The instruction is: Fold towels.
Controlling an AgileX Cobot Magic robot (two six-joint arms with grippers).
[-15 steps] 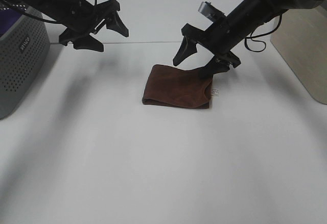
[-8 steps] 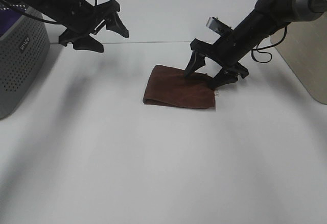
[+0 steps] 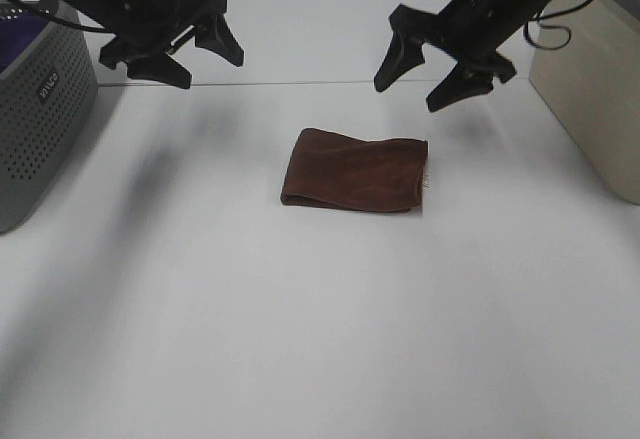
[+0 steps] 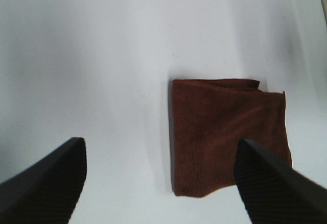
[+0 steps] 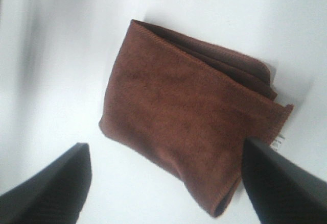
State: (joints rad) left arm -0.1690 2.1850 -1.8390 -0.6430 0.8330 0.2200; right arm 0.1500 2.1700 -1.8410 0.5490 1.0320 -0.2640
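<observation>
The reddish-brown towel (image 3: 354, 170) lies folded into a small rectangle on the white table, a small white tag at its right edge (image 3: 427, 180). It also shows in the left wrist view (image 4: 228, 134) and the right wrist view (image 5: 191, 109). My right gripper (image 3: 413, 81) is open and empty, raised above and behind the towel's right end. My left gripper (image 3: 205, 63) is open and empty, held high at the back left, well apart from the towel.
A grey perforated basket (image 3: 38, 119) with a purple cloth (image 3: 18, 44) in it stands at the left edge. A beige box (image 3: 592, 89) stands at the right edge. The white table (image 3: 300, 339) stretches in front of the towel.
My right gripper has let go of the towel's right end and risen up and back. The towel now lies flat. My left gripper has shifted slightly up and left.
</observation>
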